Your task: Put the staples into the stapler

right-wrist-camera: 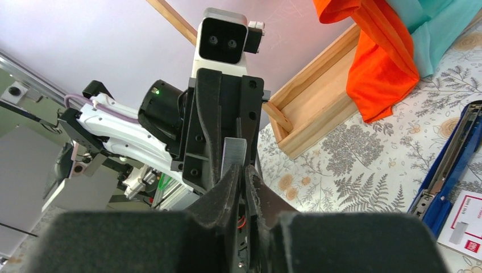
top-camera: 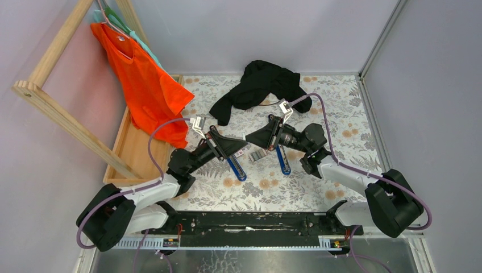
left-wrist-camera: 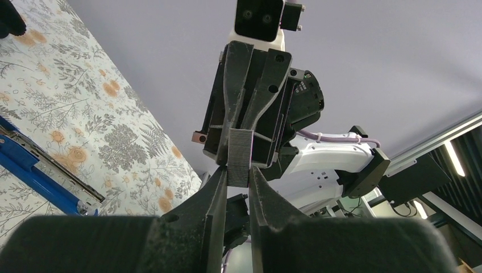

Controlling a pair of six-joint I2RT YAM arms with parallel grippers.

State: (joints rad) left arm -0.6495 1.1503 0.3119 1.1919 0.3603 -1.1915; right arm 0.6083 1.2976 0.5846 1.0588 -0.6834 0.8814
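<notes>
A grey staple strip (left-wrist-camera: 239,156) hangs in the air between my two grippers, which meet tip to tip above the floral table. My left gripper (left-wrist-camera: 239,170) is shut on the strip's lower end, a finger against each side. My right gripper (right-wrist-camera: 241,168) has its jaws almost together at the strip's (right-wrist-camera: 234,153) other end. From above, the left gripper (top-camera: 243,147) and right gripper (top-camera: 250,139) touch noses. The blue stapler (top-camera: 236,168) lies open beneath them, its metal rail (left-wrist-camera: 51,165) showing. The white-and-red staples box (right-wrist-camera: 469,227) lies by it.
A second blue stapler arm (top-camera: 282,161) lies right of the box (top-camera: 258,154). A black garment (top-camera: 258,85) sits at the back. An orange shirt (top-camera: 148,85) hangs from a wooden rack (top-camera: 62,108) over a wooden tray (top-camera: 133,151) on the left.
</notes>
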